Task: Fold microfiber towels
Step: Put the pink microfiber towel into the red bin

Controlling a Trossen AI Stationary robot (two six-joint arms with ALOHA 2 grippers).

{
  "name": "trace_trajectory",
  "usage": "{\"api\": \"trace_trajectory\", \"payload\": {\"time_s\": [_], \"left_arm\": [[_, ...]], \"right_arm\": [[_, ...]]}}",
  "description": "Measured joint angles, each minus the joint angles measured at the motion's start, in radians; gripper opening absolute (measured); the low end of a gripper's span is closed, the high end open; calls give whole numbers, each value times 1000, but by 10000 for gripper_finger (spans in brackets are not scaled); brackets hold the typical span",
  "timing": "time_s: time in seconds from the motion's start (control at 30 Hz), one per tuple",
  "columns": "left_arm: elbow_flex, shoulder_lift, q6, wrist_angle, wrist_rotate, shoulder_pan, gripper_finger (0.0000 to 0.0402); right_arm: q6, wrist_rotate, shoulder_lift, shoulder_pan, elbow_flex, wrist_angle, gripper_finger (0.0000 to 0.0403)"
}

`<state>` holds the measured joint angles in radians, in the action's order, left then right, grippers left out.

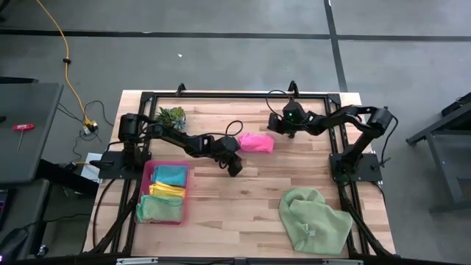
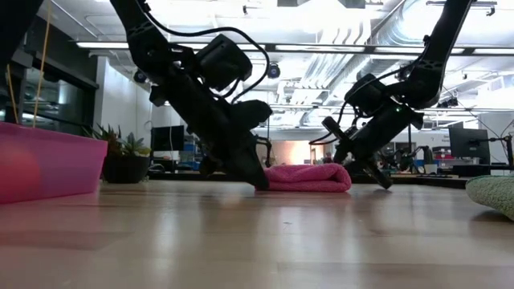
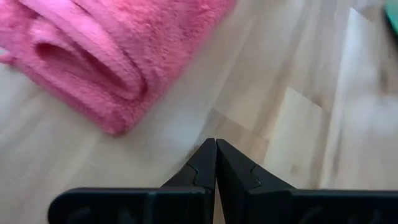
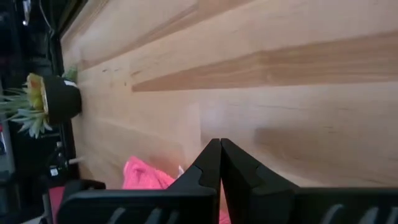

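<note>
A hot pink towel [image 1: 255, 142] lies folded in a thick bundle on the wooden table, near its middle; its rolled fold [image 3: 112, 56] shows in the left wrist view. My left gripper [image 1: 235, 169] is shut, low over the bare wood just on the near side of the towel and apart from it [image 3: 216, 143]. My right gripper [image 1: 274, 132] is shut as well, close beside the towel's right end [image 2: 384, 183], with the pink towel [image 4: 146, 175] showing past its fingers. A pale green towel [image 1: 315, 219] lies crumpled at the near right.
A translucent pink tray [image 1: 147, 173] at the near left holds teal, yellow and pale green towels. A small potted plant [image 1: 172, 115] stands at the far left. Black frame rails run along the table's edges. Bare wood lies between the tray and the green towel.
</note>
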<state>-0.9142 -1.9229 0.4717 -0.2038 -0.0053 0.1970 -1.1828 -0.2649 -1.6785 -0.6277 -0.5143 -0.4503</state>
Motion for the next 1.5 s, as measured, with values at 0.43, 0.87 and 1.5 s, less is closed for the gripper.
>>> {"api": "trace_trajectory", "payload": {"time_s": [0.43, 0.87, 1.5], "left_arm": [[-3, -26, 76, -10, -162, 15, 0], [0, 21, 89, 105, -216, 97, 0], [167, 430, -174, 121, -94, 128, 0]], "right_arm": [[12, -45, -1, 95, 1, 45, 0], [-9, -102, -2, 319, 3, 81, 0], [291, 41, 326, 198, 8, 303, 0]]}}
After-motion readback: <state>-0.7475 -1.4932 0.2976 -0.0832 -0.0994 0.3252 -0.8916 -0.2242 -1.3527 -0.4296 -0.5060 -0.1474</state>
